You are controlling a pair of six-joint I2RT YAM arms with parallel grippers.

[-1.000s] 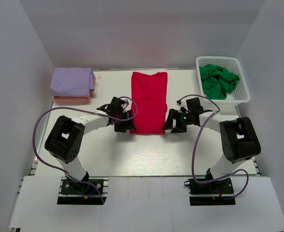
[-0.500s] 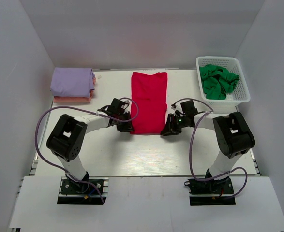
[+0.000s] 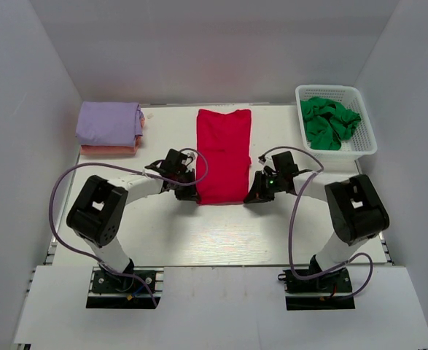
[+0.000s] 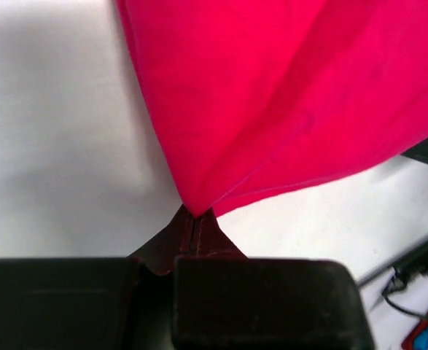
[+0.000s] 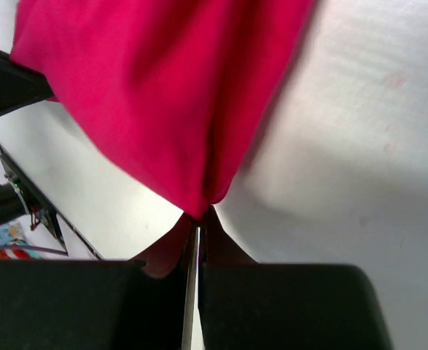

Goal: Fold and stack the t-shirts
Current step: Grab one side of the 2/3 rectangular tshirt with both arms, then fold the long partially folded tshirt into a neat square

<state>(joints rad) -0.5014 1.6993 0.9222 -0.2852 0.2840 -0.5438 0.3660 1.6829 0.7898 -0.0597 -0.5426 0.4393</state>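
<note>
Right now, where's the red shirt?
The red shirt lies mid-table in the top view, between the lavender stack and the basket, near corners pinched by the left gripper and right gripper.

Near strip of flat white table passable; white plastic lattice basket blocks my far-right, folded lavender cloth shirts, maybe stacked, far-left.

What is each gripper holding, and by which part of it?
Both hold the red t-shirt: the left gripper pinches its near left corner, the right gripper its near right corner.
</note>
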